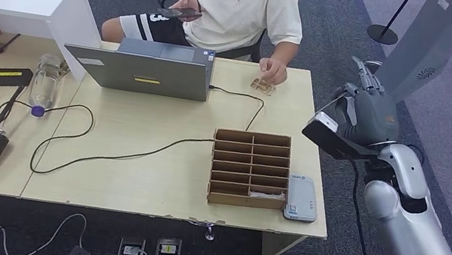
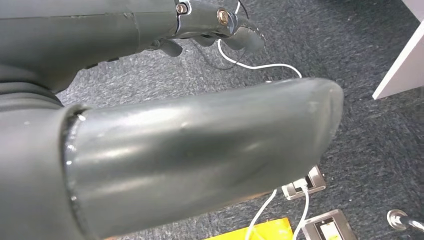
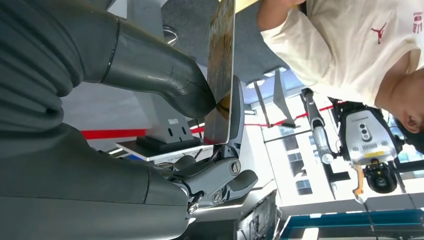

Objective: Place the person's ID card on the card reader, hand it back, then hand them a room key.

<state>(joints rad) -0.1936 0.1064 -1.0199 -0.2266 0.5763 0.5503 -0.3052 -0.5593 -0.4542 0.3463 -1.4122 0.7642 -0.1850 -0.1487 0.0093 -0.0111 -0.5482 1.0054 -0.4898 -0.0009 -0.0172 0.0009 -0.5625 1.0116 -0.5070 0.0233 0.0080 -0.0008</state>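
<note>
Nearest, on the surface [image 1: 134, 181], the card reader [image 1: 302, 198] lies just beside the slotted cardboard organizer [image 1: 249, 168]. Right robot hand [image 1: 364, 114] is raised off the surface's far corner, thumb pinching a card [image 3: 221, 75], likely the ID card. Left robot hand [image 2: 215, 20] hangs over carpet, its fingers curled, seemingly empty. Beyond, the seated person [image 1: 241, 8] rests a hand on the surface.

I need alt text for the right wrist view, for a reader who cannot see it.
The robot's right hand pinches a thin card, seen nearly edge-on, between its thick grey thumb and a darker finger. Beyond the card is a person in a cream T-shirt with a red logo, and bright windows behind.
</note>
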